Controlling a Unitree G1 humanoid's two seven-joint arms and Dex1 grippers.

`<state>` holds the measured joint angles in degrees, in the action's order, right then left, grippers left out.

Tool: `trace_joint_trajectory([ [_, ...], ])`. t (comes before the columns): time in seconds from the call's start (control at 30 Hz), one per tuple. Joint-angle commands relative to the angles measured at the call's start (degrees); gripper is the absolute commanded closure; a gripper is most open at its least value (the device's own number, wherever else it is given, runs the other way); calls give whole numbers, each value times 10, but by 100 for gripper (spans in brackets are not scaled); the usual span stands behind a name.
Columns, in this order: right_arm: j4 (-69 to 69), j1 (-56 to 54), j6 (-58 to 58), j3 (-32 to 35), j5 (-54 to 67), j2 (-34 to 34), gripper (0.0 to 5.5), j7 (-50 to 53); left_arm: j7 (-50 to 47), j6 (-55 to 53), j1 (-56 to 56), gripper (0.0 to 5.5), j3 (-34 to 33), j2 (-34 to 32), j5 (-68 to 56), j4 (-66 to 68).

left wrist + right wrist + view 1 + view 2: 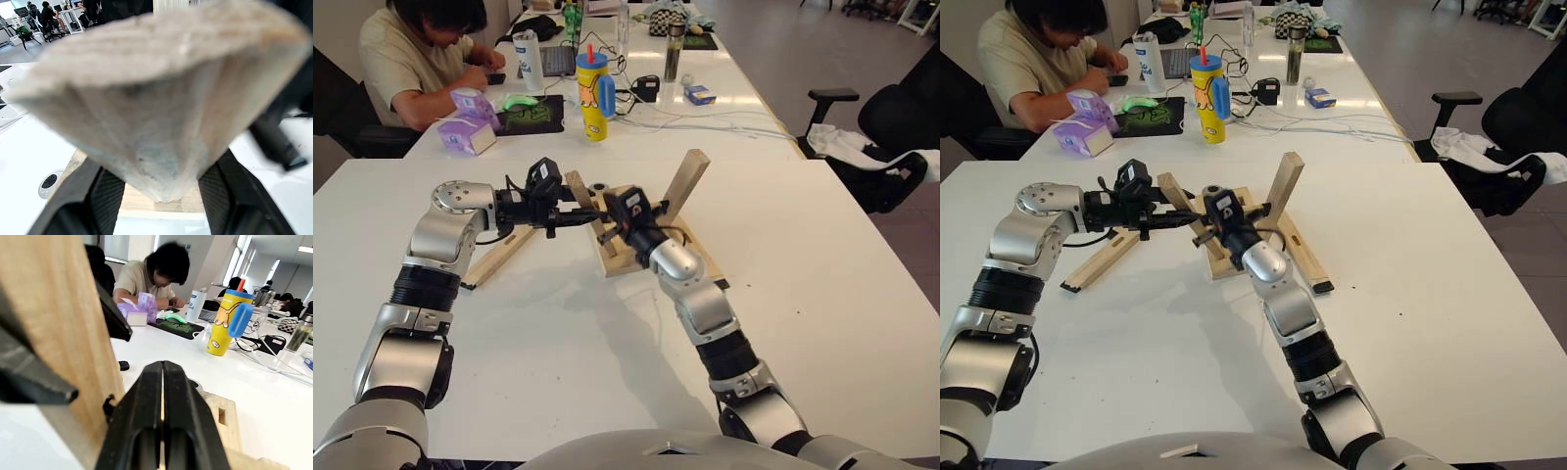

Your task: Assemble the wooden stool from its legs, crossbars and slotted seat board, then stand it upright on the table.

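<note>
Wooden leg [161, 98] sits clamped in your left gripper [576, 217], tilted over the seat board [615, 262] lying flat on the table [803, 323]; your right gripper [163, 396] is pinched together, empty. Judge the leg light, stiff, smooth: grip it near mid-length

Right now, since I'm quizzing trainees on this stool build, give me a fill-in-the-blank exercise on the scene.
1. The left tool grips a wooden leg; the right tool is ___.
2. The seat board lies on the ___ table.
3. The yellow cup beyond has a ___ handle.
Missing: shut; white; blue.
</note>
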<state>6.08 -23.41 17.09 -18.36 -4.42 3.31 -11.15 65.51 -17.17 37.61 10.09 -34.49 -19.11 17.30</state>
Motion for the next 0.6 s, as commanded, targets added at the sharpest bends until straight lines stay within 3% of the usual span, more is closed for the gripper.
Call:
trace_joint_trajectory([
  [0.03,83,68,97,-14,-10,-31,550,-23,-30,-22,-36,348,29,4,53,23],
  [0.27,-88,148,-100,67,106,-30,550,-72,-37,13,-51,348,15,14,46,26],
  [0.37,-140,202,-100,71,132,-55,550,-103,-27,23,-51,348,0,6,35,20],
  [0.6,-31,188,-85,41,88,-53,550,-85,4,41,-44,348,-2,-7,41,33],
])
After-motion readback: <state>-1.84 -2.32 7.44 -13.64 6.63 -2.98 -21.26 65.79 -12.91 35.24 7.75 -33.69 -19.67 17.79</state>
